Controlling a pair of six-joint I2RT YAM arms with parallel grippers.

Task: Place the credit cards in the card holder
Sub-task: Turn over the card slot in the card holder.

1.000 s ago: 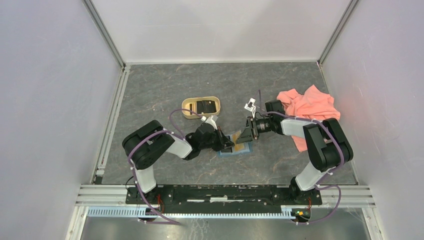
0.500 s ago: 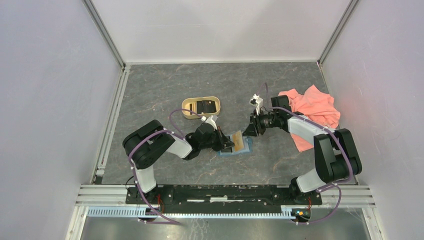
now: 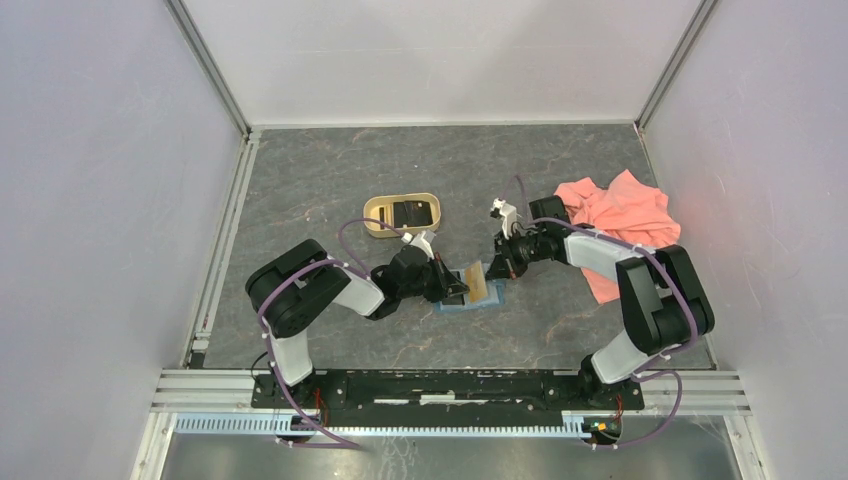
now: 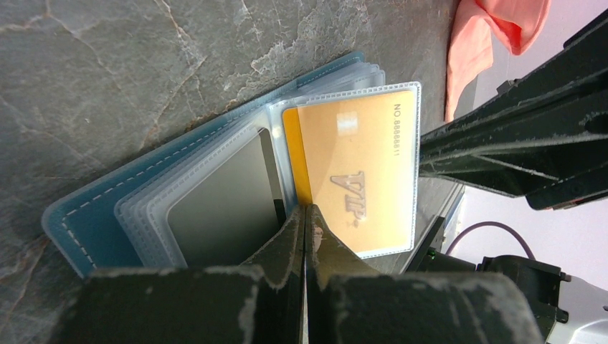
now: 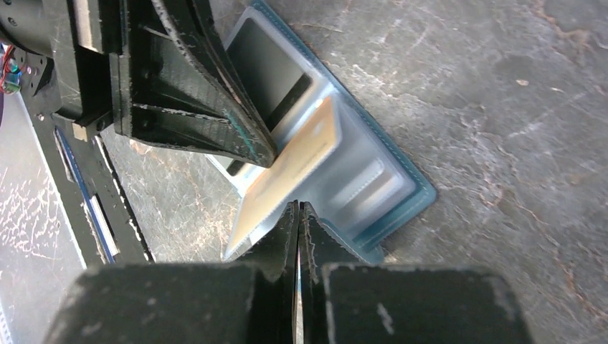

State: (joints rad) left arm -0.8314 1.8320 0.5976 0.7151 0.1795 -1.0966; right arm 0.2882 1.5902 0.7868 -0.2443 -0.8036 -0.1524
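Left wrist view: the closed left gripper (image 4: pixel 305 211) presses the open card holder (image 4: pixel 75 222) at its fold, between a dark card (image 4: pixel 222 204) and a gold card (image 4: pixel 358 168). Also closed, the right gripper (image 5: pixel 297 206) touches the tilted-up gold card's edge. Holder lies mid worktop (image 3: pixel 330 170), long axis left-right.

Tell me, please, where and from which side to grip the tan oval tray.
Probably take the tan oval tray by its far rim wall. Come from straight above, with one finger inside and one outside. The tray lies flat, and its wall is thin and upright.
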